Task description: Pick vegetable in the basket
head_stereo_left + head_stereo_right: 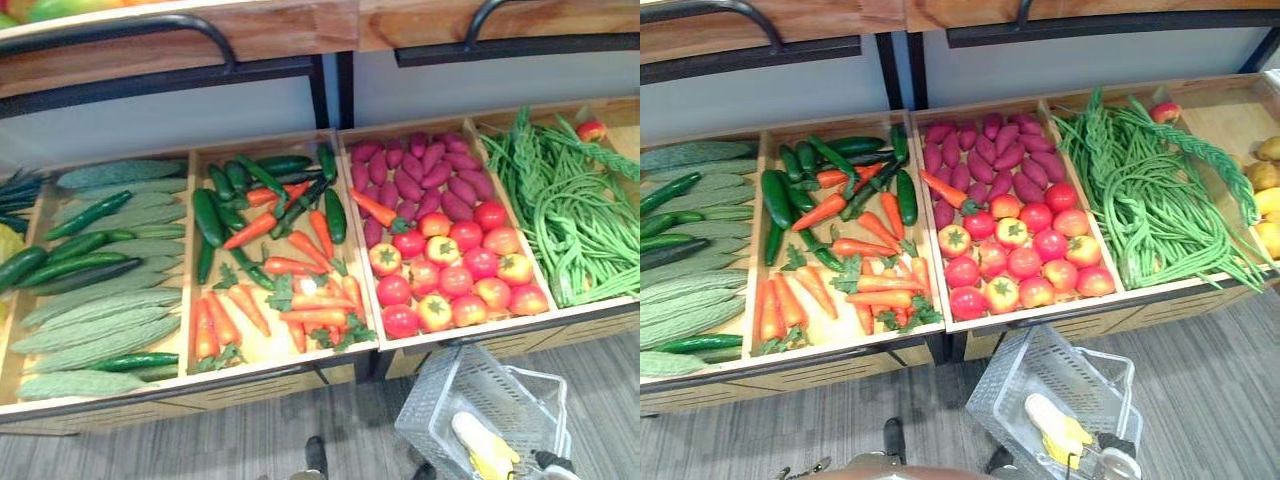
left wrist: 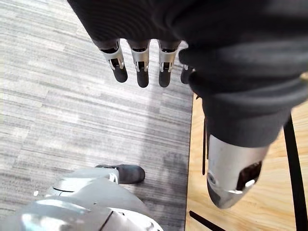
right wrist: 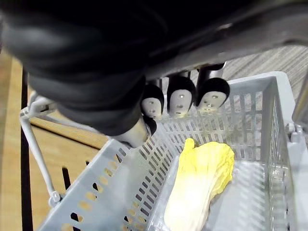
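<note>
Down at the lower right, my right hand [image 3: 180, 100] curls, I think, round the handle of the basket [image 1: 440, 400]. One yellow cabbage [image 3: 201, 178] already lies inside. My left hand [image 2: 140, 65] hangs open and empty. Higher up, the carrots [image 1: 310, 315] wait unpicked.

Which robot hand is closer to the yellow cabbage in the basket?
Right. The right hand grips the basket, just above the cabbage; the left hand hangs over the floor, apart.
</note>
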`<state>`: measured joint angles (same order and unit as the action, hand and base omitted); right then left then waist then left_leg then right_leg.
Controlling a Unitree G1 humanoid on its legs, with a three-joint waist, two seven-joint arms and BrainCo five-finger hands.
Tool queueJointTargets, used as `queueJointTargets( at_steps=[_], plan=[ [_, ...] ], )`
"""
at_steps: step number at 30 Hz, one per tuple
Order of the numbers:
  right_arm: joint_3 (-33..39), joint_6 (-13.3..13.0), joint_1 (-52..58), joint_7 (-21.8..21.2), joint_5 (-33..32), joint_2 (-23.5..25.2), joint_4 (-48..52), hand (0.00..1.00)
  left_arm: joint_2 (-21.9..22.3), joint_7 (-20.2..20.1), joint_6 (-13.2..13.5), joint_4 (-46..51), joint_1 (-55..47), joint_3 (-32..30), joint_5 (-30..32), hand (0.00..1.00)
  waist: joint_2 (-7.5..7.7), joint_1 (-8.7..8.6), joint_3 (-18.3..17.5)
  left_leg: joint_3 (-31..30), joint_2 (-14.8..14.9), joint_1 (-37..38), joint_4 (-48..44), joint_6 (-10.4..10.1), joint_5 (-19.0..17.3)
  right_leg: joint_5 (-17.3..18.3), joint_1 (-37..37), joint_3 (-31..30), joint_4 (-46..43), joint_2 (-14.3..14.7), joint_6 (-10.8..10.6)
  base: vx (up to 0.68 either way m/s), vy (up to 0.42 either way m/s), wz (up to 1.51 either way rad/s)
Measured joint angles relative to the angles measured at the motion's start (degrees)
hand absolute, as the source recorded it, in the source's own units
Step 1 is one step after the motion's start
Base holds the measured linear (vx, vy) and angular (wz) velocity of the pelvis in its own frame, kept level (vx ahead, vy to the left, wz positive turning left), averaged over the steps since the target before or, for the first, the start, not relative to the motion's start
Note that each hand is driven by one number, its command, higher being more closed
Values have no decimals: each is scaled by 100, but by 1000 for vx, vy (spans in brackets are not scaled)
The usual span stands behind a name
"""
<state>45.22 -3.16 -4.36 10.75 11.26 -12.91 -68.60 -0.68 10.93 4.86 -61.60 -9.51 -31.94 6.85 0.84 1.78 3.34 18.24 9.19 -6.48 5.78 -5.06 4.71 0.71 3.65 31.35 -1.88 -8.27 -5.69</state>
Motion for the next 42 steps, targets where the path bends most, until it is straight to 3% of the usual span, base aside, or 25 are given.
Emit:
queueJointTargets(
  at_steps=[2,5,8,15,19,25,33,38,42],
  plan=[
    [115,-5,-3,71,1,-91,0,100,-35,7,4,13,36,-51,-1,0,64,-50,-44,-16,-23,-23,-8,2,3,6,-2,46,6,-15,9,40,17,15],
    [165,-12,4,83,6,-183,-1,100,-198,31,4,18,33,-57,-1,0,285,-188,-115,-171,-111,-45,-25,9,9,6,-120,209,99,-56,10,17,39,25],
    [162,-51,-2,138,11,-257,-1,100,-234,235,16,284,29,-66,-1,0,357,-229,-172,-215,-191,-49,7,16,12,8,-167,282,115,-85,9,-36,47,18],
    [167,-58,225,253,3,-229,-2,100,-137,711,296,2122,-190,40,1,0,304,-303,-216,-355,-269,-171,12,84,71,7,-190,449,174,-114,8,-56,36,12],
    [236,-58,457,268,-14,-57,2,100,165,1062,479,3551,-431,305,121,0,289,-303,-253,-360,-257,-221,13,99,93,6,-179,475,190,-104,8,-21,9,1],
    [355,-58,594,270,-15,203,-3,100,103,1434,640,4664,-355,764,962,0,277,-269,-266,-264,-224,-126,12,120,126,-38,-184,352,162,-157,-27,33,24,-7],
    [325,-131,626,270,-1,73,8,100,-562,1615,1003,5753,-271,1158,1319,0,223,-280,-254,46,-201,-35,12,108,90,-117,-73,12,168,-160,-24,-2,27,-20],
    [107,-131,665,268,11,-387,9,100,-1134,1430,1278,6127,-307,1428,1475,0,35,-292,-229,250,-198,-27,11,100,43,-143,54,-202,177,-164,-27,12,23,-20],
    [-78,-132,700,267,29,-594,18,100,-1525,1094,1365,6317,-345,1578,1474,0,-28,-329,-238,326,-210,-23,10,111,42,-158,109,-254,182,-121,-23,42,2,-11]
  ],
)
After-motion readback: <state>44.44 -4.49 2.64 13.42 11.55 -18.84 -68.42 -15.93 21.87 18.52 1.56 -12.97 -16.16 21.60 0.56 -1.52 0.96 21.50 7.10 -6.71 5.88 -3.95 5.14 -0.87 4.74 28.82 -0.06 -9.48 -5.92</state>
